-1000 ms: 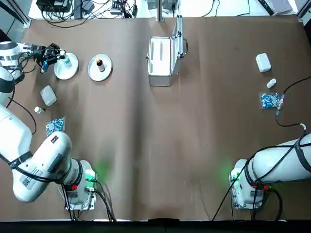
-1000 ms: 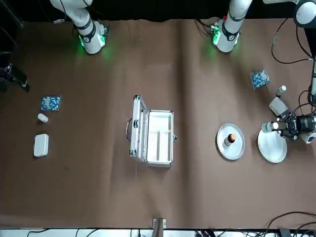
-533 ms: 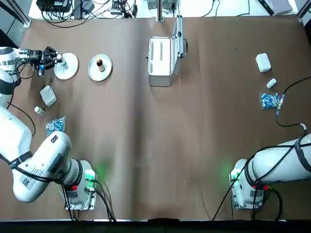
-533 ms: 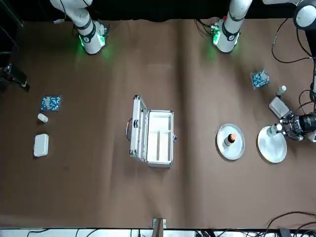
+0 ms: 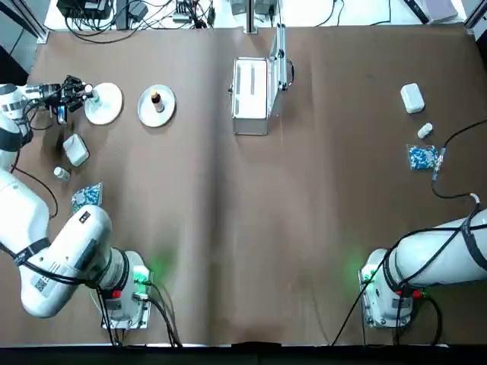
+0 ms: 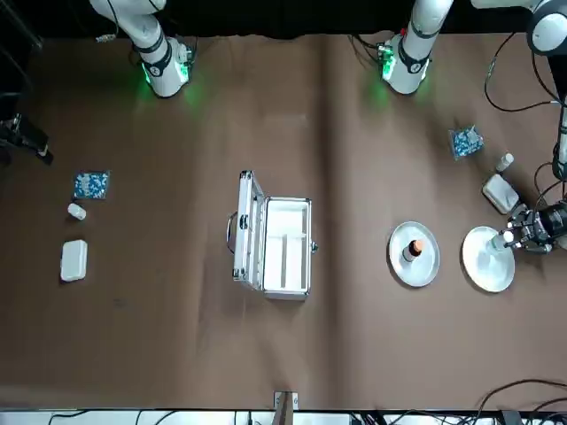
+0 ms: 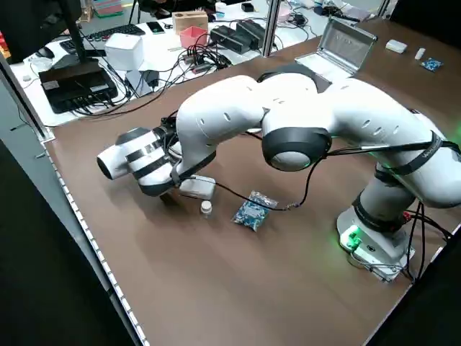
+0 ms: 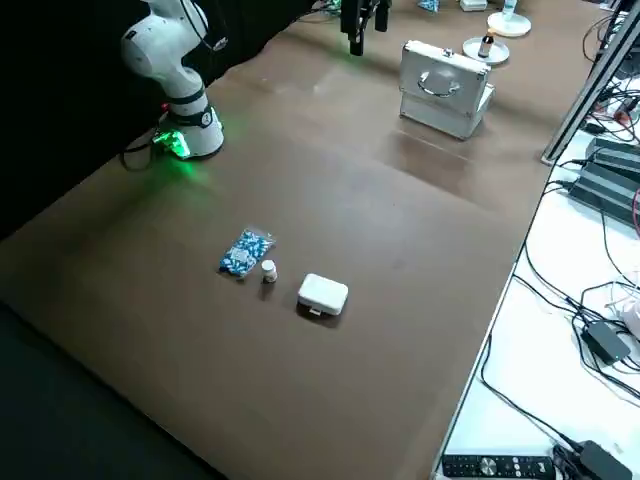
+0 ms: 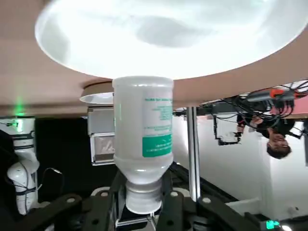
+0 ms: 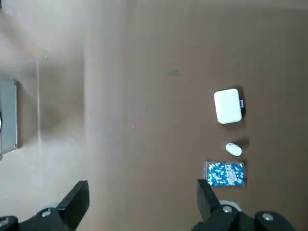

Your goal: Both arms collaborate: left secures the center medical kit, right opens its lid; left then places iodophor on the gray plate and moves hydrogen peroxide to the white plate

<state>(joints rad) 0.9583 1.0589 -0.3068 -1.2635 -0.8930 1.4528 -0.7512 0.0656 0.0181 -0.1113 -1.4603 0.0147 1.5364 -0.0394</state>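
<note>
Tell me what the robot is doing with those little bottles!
The robot's left gripper is holding the hydrogen peroxide bottle by its capped end, at the edge of the white plate. I can't tell whether the bottle touches the plate. The dark iodophor bottle stands on the gray plate. The medical kit has its lid up. The right gripper is open and empty, waiting off to the robot's right.

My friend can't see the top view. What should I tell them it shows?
The left gripper is at a white plate beside a gray plate bearing a dark iodophor bottle. An open silver medical kit stands farther right.
</note>
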